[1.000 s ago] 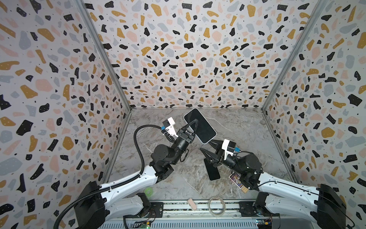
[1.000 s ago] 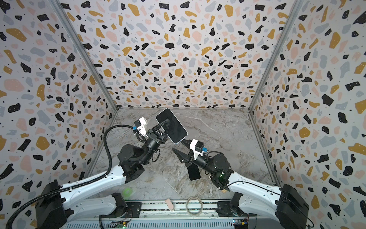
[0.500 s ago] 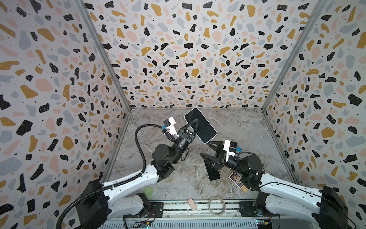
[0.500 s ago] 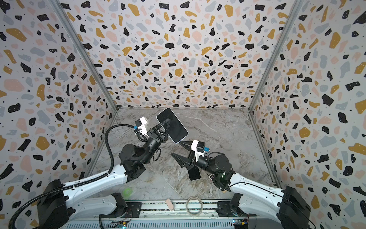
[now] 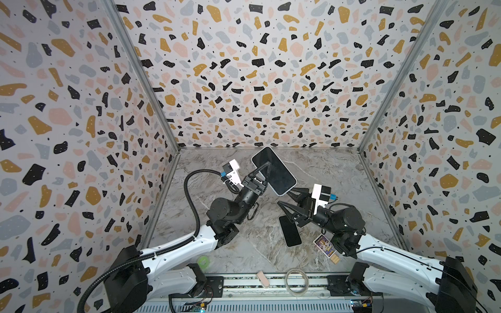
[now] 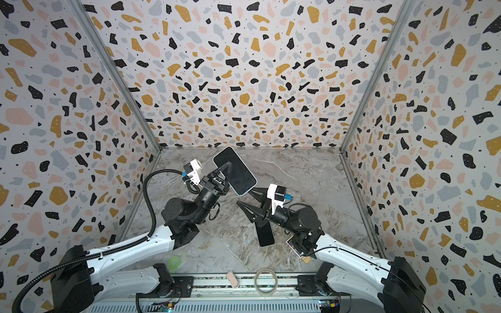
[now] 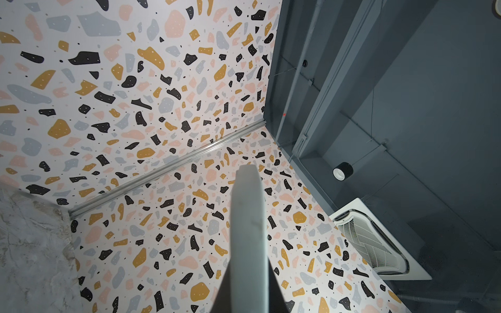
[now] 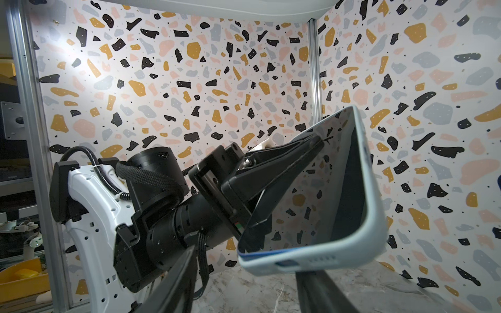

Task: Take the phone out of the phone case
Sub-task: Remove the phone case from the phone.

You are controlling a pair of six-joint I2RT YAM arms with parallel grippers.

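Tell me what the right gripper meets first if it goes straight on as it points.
Probably the lower end of the cased phone, held by the left gripper, just ahead of the right gripper; depth is unclear.

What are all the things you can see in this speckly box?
phone in its case: one, black screen, pale blue case, held up above the table
second phone: one, black with a white edge, flat on the table
card: one, colourful, by the right arm
small block: one, tan, next to the card
ring: one, green, by the left arm
pink piece: one, front rail
loop: one, whitish, front rail
table: one, grey marble
left gripper: one, black, shut on the phone in its case
right gripper: one, black, open, at the held phone's lower end
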